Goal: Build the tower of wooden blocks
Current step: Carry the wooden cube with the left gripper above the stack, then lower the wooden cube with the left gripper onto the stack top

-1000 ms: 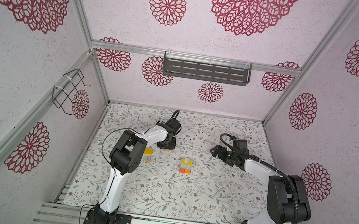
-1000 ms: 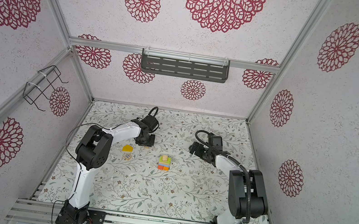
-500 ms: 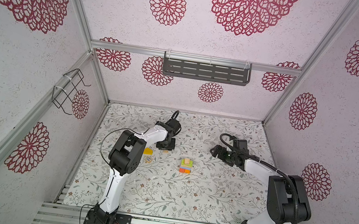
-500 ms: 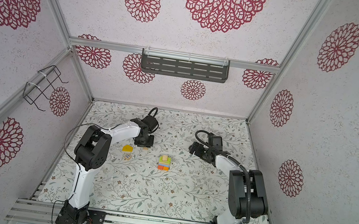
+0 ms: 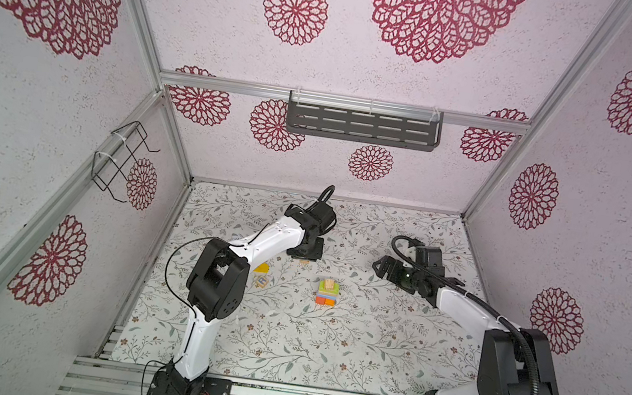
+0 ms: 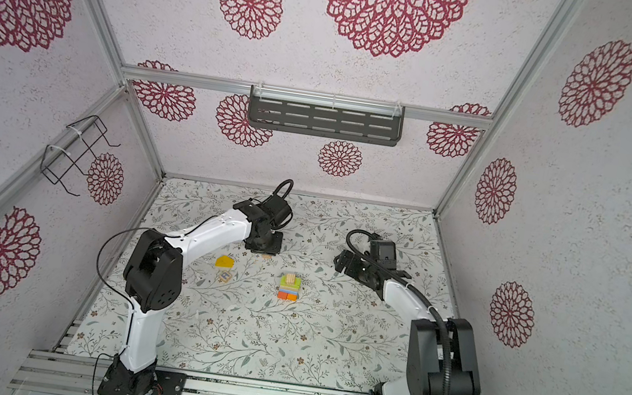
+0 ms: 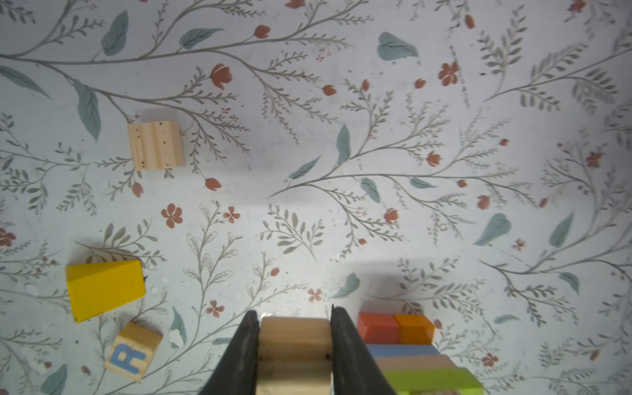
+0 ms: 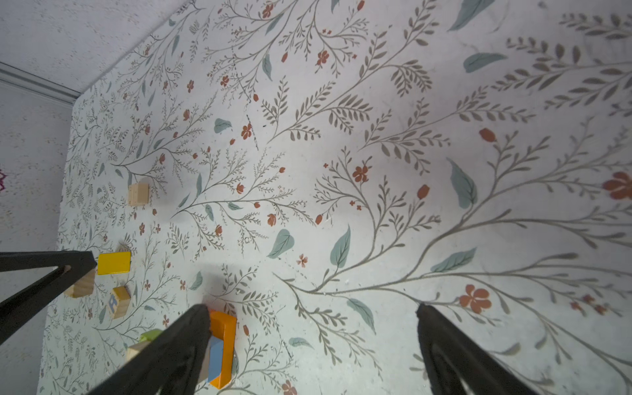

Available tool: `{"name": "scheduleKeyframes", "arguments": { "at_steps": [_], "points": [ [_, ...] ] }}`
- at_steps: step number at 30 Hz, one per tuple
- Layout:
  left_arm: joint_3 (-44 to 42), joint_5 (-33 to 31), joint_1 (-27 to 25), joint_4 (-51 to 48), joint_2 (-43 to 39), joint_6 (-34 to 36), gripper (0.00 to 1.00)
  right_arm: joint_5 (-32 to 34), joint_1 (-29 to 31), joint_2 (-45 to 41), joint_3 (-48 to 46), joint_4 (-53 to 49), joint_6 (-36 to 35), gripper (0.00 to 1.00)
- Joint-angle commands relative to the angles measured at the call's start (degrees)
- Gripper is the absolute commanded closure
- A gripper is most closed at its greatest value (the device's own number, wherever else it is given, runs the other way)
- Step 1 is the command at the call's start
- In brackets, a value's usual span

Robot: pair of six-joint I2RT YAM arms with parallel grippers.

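A: Right, far left first, left wrist view. Yellow roof-shaped wood piece (image 7: pixel 104 289) lies lower left on the floral-print mat (image 7: pixel 376 119). Just under it, apart, is a small natural-wood cube printed with a blue R (image 7: pixel 133 352). Upper left, alone, is a ridged pale wood block (image 7: pixel 155 145).

B: Left gripper (image 7: pixel 294 316)?

A: Bottom centre. Jaws clamped on two flat opposite sides of a plain tan wood block (image 7: pixel 294 345). It clears the mat. Close beside it on the right stands the tower (image 7: pixel 410 355): red-orange and orange bricks at the base, then blue, tan and lime-green layers.

B: Handling?

A: Probably light, rigid and smooth-faced, and painted faces may slide on each other. Best held across flat parallel sides, leaving the bottom face free. The tower is narrow, so a nudge would likely topple it.

B: Arm poses?

A: In a top view, the left arm (image 5: pixel 270 238) rises from the lower left, elbow bent, wrist turned down at mid frame. Right of centre, the right gripper (image 5: pixel 380 267) has jaws spread wide and empty, aimed toward the tower and well apart from it. The right arm (image 5: pixel 466 312) stretches low from the lower right.
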Motion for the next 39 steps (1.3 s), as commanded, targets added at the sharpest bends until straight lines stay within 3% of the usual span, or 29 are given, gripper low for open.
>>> {"name": "scheduleKeyframes", "arguments": {
  "at_steps": [1,20,39],
  "points": [
    [2.3,-1.2,-2.6,-3.0,-1.6,-1.9,0.71,-0.6,-0.2,-3.5,-1.4,-2.5,-2.0,0.02],
    [5.1,-4.1,-11.0,-6.0,0.0,-11.6,0.69,-2.2,-3.1,-9.2,-8.3,-1.0,-1.3,0.02],
    [2.1,-5.2,-11.8,-3.8,2.0,-17.6,0.69,-2.2,-3.4,-10.5,-9.6,-0.2,-0.9,0.02]
  ]
}}
